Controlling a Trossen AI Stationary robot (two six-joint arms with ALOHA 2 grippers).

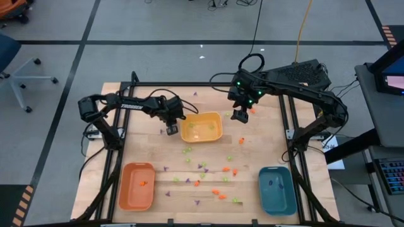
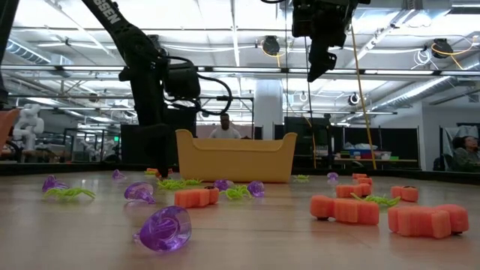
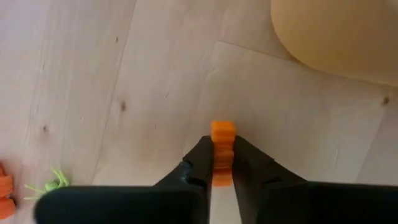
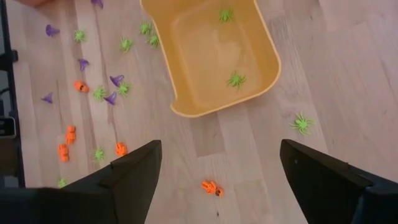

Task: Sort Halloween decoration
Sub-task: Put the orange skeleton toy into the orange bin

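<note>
Tiny orange, light green and purple Halloween decoration pieces [image 1: 208, 180] lie scattered over the wooden table's middle and near part. My left gripper [image 1: 172, 130] is down at the tabletop just left of the yellow tray [image 1: 202, 114], shut on one orange piece [image 3: 222, 134]. My right gripper [image 1: 240, 115] hangs open high above the table to the right of the yellow tray, with nothing between its fingers [image 4: 143, 163]. A few green pieces [image 4: 235, 79] lie inside the yellow tray. My left gripper pinches the orange piece between its two fingers [image 3: 200, 155]. The fingers are on its two side faces [image 3: 222, 160], and its far end [image 3: 222, 129] sticks out past the fingertips. They come steeply from above. The piece is down at the tabletop.
An orange tray [image 1: 132, 197] with one orange piece sits at the near left. A teal tray [image 1: 278, 200] holding a purple piece sits at the near right. A small purple piece lies just left of my left gripper. In the low view, purple, green and orange pieces [image 2: 161, 227] dot the foreground.
</note>
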